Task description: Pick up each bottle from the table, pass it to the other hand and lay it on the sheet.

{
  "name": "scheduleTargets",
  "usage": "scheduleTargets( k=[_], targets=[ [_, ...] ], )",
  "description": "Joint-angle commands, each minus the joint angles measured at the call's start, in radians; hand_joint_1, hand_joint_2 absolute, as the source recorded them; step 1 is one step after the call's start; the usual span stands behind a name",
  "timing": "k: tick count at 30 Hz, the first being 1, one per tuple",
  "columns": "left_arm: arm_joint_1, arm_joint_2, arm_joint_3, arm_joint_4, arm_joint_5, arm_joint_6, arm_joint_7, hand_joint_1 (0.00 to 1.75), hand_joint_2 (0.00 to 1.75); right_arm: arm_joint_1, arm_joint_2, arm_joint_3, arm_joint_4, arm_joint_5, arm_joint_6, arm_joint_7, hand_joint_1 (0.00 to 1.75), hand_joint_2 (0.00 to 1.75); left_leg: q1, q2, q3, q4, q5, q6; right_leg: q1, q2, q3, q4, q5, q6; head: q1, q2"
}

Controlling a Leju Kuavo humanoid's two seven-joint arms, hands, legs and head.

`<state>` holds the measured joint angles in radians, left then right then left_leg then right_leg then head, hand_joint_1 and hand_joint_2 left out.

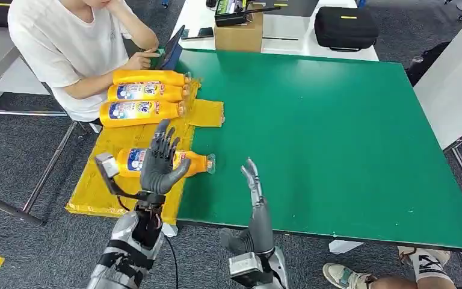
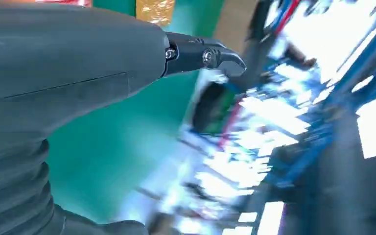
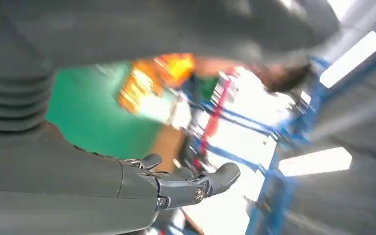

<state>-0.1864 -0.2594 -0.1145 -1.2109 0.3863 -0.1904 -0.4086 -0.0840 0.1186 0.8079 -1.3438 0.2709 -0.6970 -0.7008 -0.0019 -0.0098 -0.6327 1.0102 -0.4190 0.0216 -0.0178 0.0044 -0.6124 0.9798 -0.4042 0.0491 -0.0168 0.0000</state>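
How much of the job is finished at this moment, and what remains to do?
Four bottles lie on the yellow sheet: three side by side at its far end and a fourth at the near end, behind the left hand. Both the left hand and the right hand are open, holding nothing. No bottle is seen on the bare green table, so the job looks nearly complete.

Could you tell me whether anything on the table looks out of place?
Slightly: the nearest bottle lies apart from the three stacked neatly, its cap poking off the yellow sheet onto the green table. Nothing looks spilled.
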Motion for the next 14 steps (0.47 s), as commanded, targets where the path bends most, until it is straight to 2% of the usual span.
scheduleTargets(
  k=[1,9,11,13,14],
  targets=[
    [0.161,0.007,0.02,-0.264,0.068,0.025,-0.005,0.0,1.75,0.122,-0.032,-0.2,-0.327,0.066,-0.001,0.003,0.0,1.75,0.001,0.0,0.004,0.001,-0.003,-0.001,0.001,-0.001,0.004,0.001,-0.003,-0.002,0.0,0.0],
    [0.161,0.007,0.02,-0.264,0.068,0.025,-0.005,0.0,1.75,0.122,-0.032,-0.2,-0.327,0.066,-0.001,0.003,0.0,1.75,0.002,0.0,0.01,0.001,-0.005,-0.002,0.002,-0.001,0.012,0.0,-0.006,-0.002,0.0,0.0],
    [0.195,0.007,0.026,-0.272,0.05,0.043,-0.022,0.0,1.75,0.18,0.033,-0.32,-0.367,0.176,-0.001,0.003,0.0,1.75,0.001,0.0,0.004,-0.001,-0.001,-0.001,0.001,-0.001,0.005,-0.001,-0.003,0.0,0.0,0.0],
    [0.259,0.004,0.034,-0.312,0.004,0.065,-0.057,0.0,1.75,0.228,0.084,-0.428,-0.402,0.154,-0.001,0.003,0.0,1.75,0.001,0.0,0.009,-0.001,-0.004,-0.001,0.001,-0.001,0.01,-0.001,-0.005,-0.001,0.0,0.0],
    [0.288,0.001,0.041,-0.328,0.004,0.062,-0.058,0.0,1.75,0.247,0.102,-0.471,-0.409,0.097,-0.001,0.003,0.0,1.75,0.0,0.0,0.005,-0.001,-0.002,-0.001,0.0,0.0,0.005,0.0,-0.003,0.0,0.0,0.0]
  ],
)
